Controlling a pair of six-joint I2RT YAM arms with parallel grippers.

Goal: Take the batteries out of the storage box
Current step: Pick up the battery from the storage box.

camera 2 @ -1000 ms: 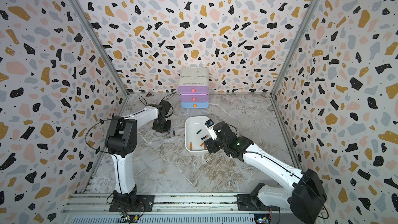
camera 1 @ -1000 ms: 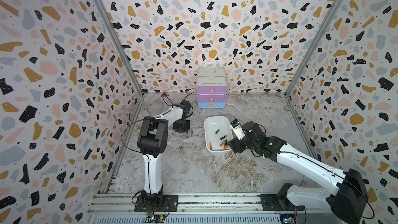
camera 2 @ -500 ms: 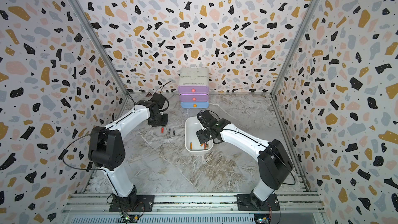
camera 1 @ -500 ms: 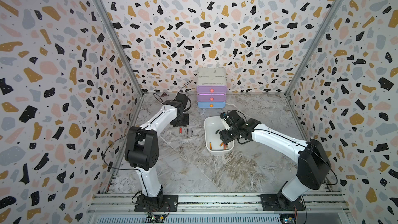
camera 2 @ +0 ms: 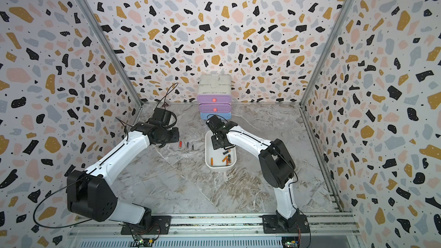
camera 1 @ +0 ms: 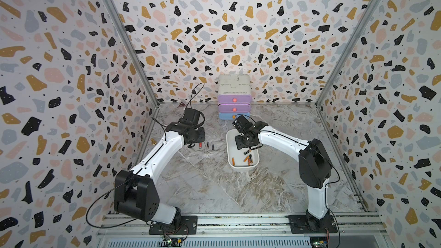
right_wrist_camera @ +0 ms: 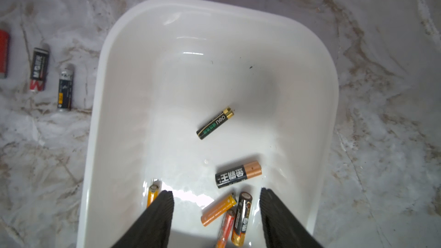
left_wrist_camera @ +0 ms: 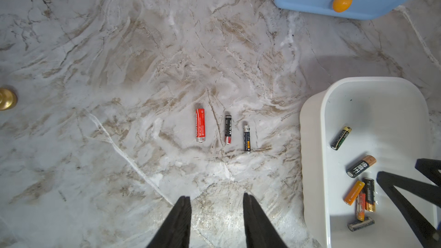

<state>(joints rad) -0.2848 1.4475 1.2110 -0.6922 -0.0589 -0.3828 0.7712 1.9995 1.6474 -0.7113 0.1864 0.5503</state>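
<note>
The shallow glossy white rectangular plastic storage box (camera 1: pixel 242 167) sits on the grey-and-brown marbled tabletop (camera 1: pixel 214 187), its far end near the white cabinet with purple and blue drawers (camera 1: pixel 234 84). Inside the box, mostly toward the end nearer the arm bases, lie several batteries. A slim black, green and gold battery (right_wrist_camera: pixel 215 123) lies alone near the middle, with a black-and-copper battery (right_wrist_camera: pixel 238 174) near it. A plain orange battery (right_wrist_camera: pixel 218 209), a second black-and-copper battery (right_wrist_camera: pixel 241 218) and a red-orange battery (right_wrist_camera: pixel 225 229) are bunched together, with a grey battery (left_wrist_camera: pixel 360 223) just beside them. A lone orange battery (right_wrist_camera: pixel 152 193) lies by the box wall on the left arm's side. Outside that wall three more lie in a row on the tabletop, parallel and apart. The black-and-silver battery (left_wrist_camera: pixel 247 138) is nearest the box, then a black battery with a red end (left_wrist_camera: pixel 228 130), then a red battery (left_wrist_camera: pixel 200 125). The right gripper (right_wrist_camera: pixel 216 193) hangs over the box, jaws spread wide, pinching nothing. The left gripper (left_wrist_camera: pixel 216 201) hangs over the tabletop near that row, jaws parted and empty. A small brass knob (left_wrist_camera: pixel 7 97) sits well away from the box on the same side.
</note>
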